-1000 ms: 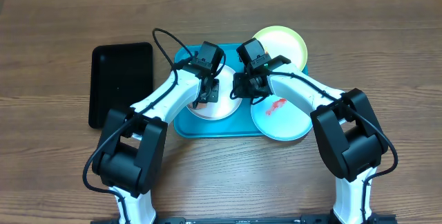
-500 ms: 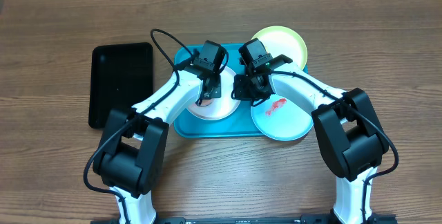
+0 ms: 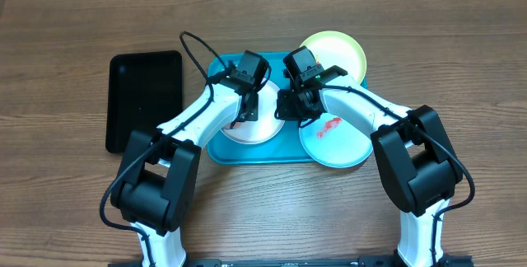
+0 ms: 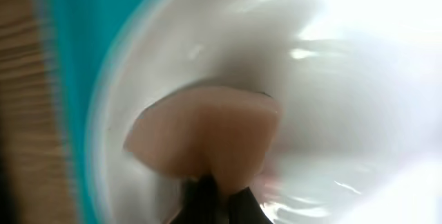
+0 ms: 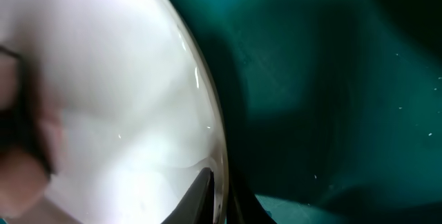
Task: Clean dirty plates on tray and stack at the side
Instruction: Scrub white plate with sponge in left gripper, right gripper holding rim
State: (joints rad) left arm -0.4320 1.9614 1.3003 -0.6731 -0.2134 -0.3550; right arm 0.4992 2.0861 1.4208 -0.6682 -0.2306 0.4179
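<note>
I am in the wiping step on the white plate (image 3: 262, 127), which lies in the left half of the turquoise tray (image 3: 216, 147), just left of the frame's centre in the overhead view. The left gripper (image 4: 214, 186) is pressed together on a beige sponge (image 4: 207, 134), and the sponge's flat face lies against the plate's glossy inside. The right gripper (image 5: 219, 191) pinches the plate's right rim, one finger inside the rim and one outside, with the tray floor dark behind it. To do this well, I judge the right arm should simply steady the rim and not lift or twist it, or the plate will slide or tip. The left arm should press lightly, with the sponge flat, and sweep in short overlapping strokes toward the centre. I would stay clear of the right fingers, since the two grippers work close together. The left wrist view is blurred, so I cannot tell whether any red remains under the sponge, and I would check before letting go. The tray also holds two more plates. The light blue plate (image 3: 338, 147) sits at its lower right corner and seems to overhang the rim, with a red smear (image 3: 329, 125) plain on its upper left part. The yellow-green plate (image 3: 339, 53) sits at the upper right corner; I see a small orange-red smear on its visible part. The black tray (image 3: 144, 98) lies well apart at the left on the table (image 3: 66, 36), and I see nothing in it.
</note>
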